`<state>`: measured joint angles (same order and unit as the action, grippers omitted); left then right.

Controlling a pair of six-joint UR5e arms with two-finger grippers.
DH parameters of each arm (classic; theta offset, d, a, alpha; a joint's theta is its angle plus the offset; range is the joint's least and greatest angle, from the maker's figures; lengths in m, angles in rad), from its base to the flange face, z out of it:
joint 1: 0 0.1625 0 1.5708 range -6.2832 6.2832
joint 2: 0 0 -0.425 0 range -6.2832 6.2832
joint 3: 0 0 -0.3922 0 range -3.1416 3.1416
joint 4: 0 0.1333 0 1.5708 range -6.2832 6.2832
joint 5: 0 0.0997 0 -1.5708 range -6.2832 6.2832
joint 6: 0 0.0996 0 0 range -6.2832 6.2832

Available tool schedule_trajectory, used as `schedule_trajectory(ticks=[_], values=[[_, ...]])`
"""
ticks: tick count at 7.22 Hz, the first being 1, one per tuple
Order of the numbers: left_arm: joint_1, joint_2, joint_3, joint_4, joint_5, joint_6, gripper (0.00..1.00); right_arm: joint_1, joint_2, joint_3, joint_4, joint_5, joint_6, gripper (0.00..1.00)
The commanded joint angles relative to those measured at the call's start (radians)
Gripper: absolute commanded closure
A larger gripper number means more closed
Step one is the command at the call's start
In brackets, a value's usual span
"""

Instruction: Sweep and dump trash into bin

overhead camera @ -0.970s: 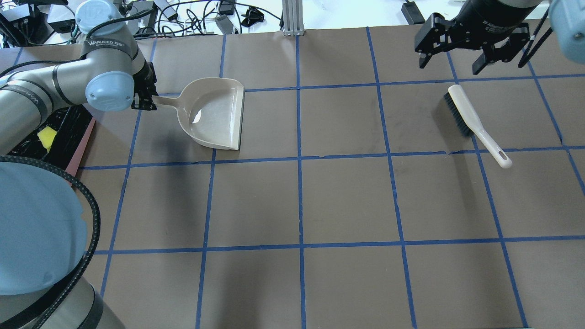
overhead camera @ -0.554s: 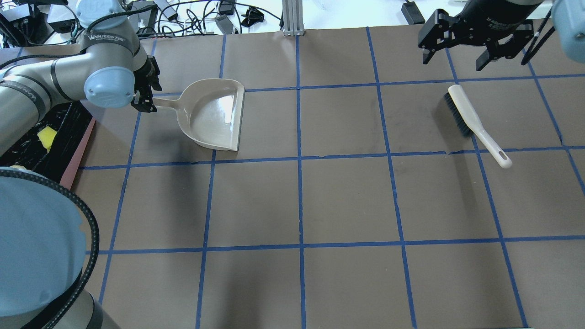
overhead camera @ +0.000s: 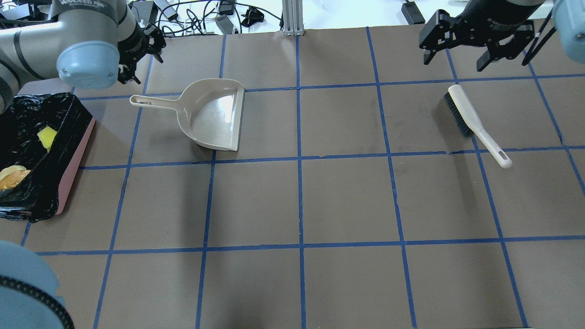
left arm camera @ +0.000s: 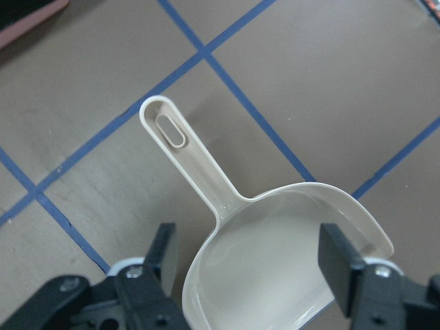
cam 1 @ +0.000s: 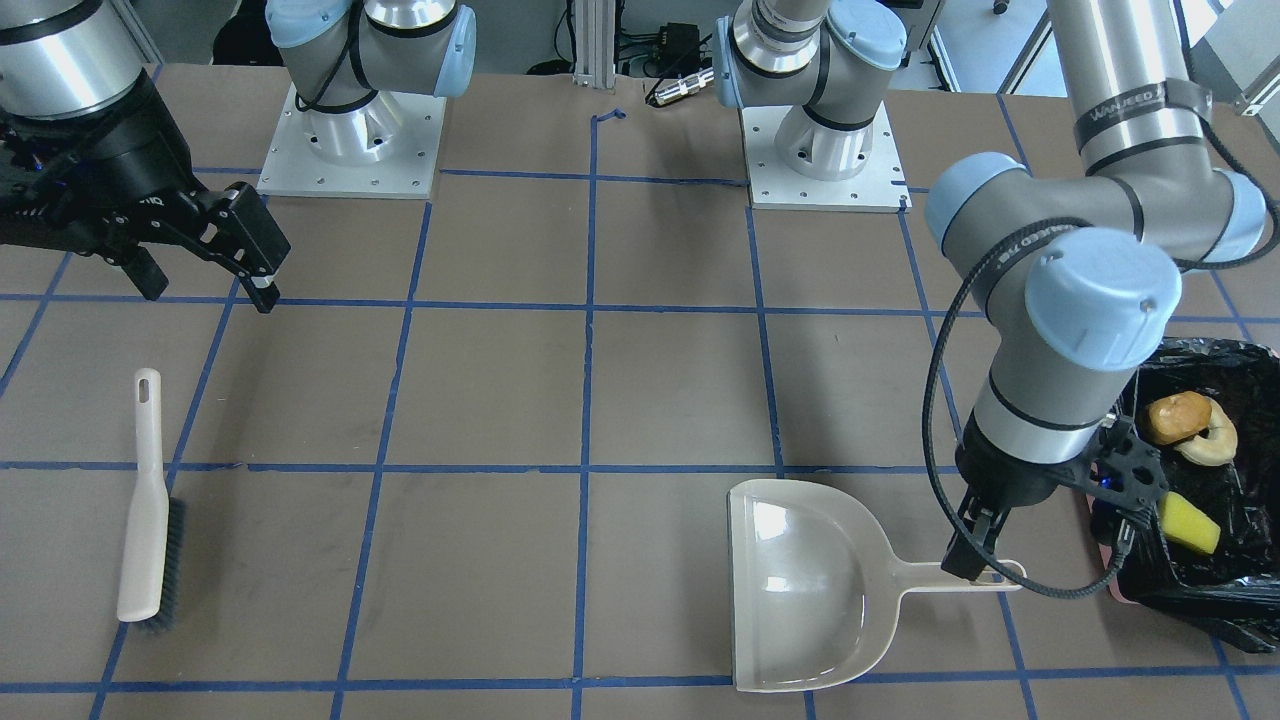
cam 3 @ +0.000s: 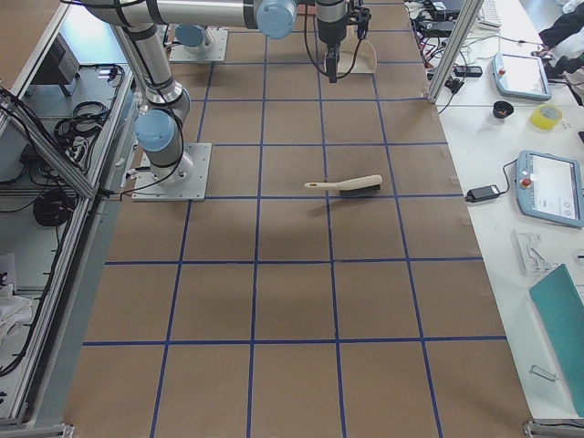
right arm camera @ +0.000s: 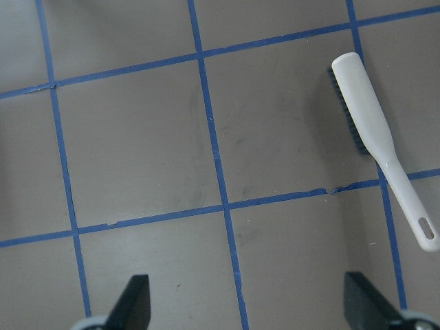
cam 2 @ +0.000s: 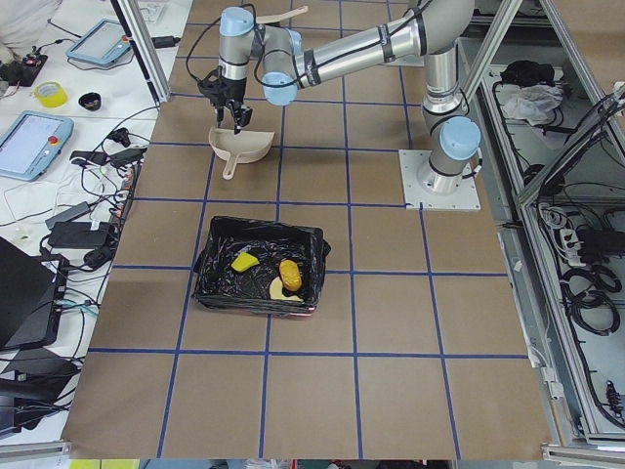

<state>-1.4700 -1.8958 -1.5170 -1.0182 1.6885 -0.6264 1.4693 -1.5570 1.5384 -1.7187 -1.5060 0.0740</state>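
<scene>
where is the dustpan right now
In the overhead view the dustpan lies on the table's left side, just right of the bin, its handle pointing left; the brush is far across on the right.

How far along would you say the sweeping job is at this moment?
Done: the bun, croissant piece and sponge all lie in the bin, and the dustpan sits empty on the table. In hand: nothing; the left gripper and right gripper are open, the brush lying apart. Left: no trash shows on the table, so probably the job is finished.
</scene>
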Motion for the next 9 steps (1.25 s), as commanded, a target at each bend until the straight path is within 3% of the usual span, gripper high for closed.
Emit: schedule_trajectory(ticks=[1,3,6,9], values=[[-0.006,0.085,0.017,-0.110,-0.001,0.454,0.00,-0.001,0.000,0.000,-0.001,0.000,0.001,0.00],[-0.027,0.176,0.067,-0.375,-0.004,0.519,0.00,-0.001,0.000,0.000,-0.001,0.001,0.001,0.00],[-0.156,0.214,0.017,-0.408,-0.015,0.522,0.00,-0.003,0.000,-0.001,0.001,0.000,0.001,0.00],[-0.153,0.225,0.004,-0.424,-0.073,0.644,0.00,-0.003,0.000,0.000,0.001,0.000,0.001,0.00]])
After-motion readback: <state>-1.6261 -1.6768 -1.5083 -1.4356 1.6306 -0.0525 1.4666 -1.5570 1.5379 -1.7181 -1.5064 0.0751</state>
